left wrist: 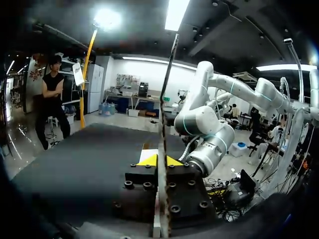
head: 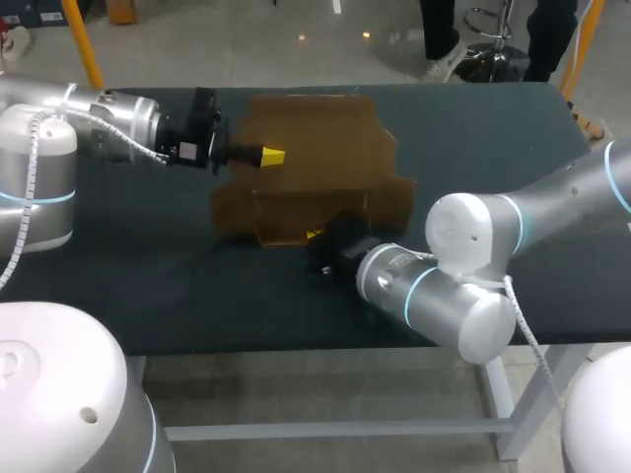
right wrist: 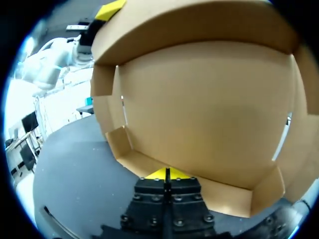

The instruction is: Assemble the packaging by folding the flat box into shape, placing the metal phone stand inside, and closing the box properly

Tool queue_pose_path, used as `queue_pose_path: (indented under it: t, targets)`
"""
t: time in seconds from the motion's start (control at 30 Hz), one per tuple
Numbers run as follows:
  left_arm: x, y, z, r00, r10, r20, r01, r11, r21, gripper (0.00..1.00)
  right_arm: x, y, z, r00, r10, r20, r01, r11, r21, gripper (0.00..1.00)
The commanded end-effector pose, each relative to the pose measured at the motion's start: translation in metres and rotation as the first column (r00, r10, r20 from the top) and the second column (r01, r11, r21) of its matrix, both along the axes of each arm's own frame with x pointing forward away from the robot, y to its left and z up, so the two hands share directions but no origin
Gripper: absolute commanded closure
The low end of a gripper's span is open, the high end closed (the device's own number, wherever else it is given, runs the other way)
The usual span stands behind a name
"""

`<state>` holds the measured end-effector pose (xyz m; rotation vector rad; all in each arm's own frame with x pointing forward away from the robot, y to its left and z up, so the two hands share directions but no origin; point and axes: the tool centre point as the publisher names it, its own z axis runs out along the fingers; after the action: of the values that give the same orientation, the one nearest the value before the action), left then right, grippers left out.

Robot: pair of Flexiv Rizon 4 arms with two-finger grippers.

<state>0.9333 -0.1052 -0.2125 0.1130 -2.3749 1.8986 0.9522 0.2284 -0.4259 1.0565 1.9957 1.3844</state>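
A brown cardboard box (head: 315, 158) lies partly folded in the middle of the dark table (head: 118, 296). Its rear panel is tilted up and low walls are raised along its front. My left gripper (head: 271, 156) comes in from the left and is shut on the raised panel's left edge. In the left wrist view the cardboard (left wrist: 167, 99) runs edge-on between the yellow tips of the left gripper (left wrist: 161, 160). My right gripper (head: 315, 235) is shut on the box's low front wall. In the right wrist view the box (right wrist: 209, 109) opens just ahead of the right gripper (right wrist: 167, 173). No phone stand shows in any view.
Bare dark table surface lies left of the box and along the front edge. My right arm (left wrist: 209, 124) reaches in low from the front right, its elbow over the table's front edge. The left gripper (right wrist: 110, 9) shows above the box's far corner in the right wrist view.
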Motion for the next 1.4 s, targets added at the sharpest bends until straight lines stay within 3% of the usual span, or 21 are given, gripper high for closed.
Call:
queue_pose_path:
  t: [0.03,0.5,1.4]
  targets:
    - [0.003,0.0,-0.005,1.0,0.0,-0.021,0.0,1.0,-0.002,1.0,-0.001,0.002,-0.004,1.0,-0.004,0.004,0.004,1.0,0.0,1.0]
    - [0.015,0.002,-0.009,0.992,0.019,-0.123,-0.019,1.0,-0.001,1.0,-0.001,0.002,-0.004,1.0,-0.004,0.004,0.004,1.0,0.0,1.0]
    - [0.015,0.005,-0.009,0.994,0.012,-0.112,-0.009,1.0,0.028,1.0,-0.001,0.002,-0.004,1.0,-0.004,0.004,0.004,1.0,0.0,1.0]
